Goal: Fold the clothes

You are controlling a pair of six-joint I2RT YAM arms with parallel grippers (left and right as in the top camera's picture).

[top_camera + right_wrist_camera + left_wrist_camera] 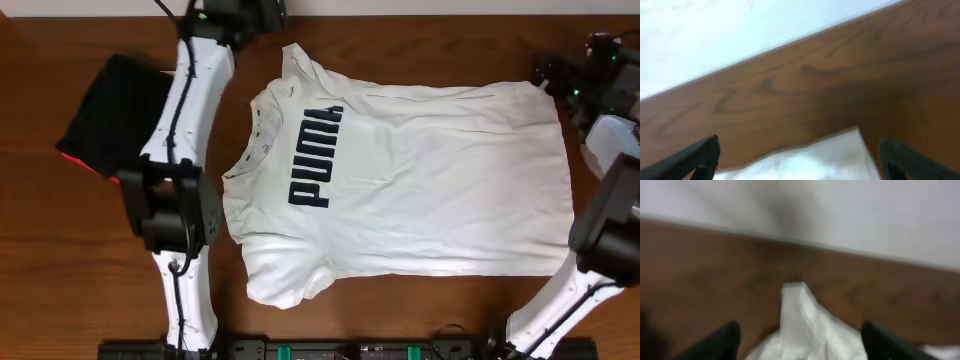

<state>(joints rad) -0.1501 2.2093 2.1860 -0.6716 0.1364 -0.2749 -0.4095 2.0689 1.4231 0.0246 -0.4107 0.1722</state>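
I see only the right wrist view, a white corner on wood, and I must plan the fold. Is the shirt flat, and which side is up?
Observer: The shirt lies spread flat on the table, front up; the PUMA lettering shows.
Operator: Where is the left gripper?
Observer: The left gripper is at the far sleeve. Its jaws stand wide apart, and nothing is between them.
Operator: Is something else on the table?
Observer: Yes, a black garment lies beyond the collar end, partly under the left arm.
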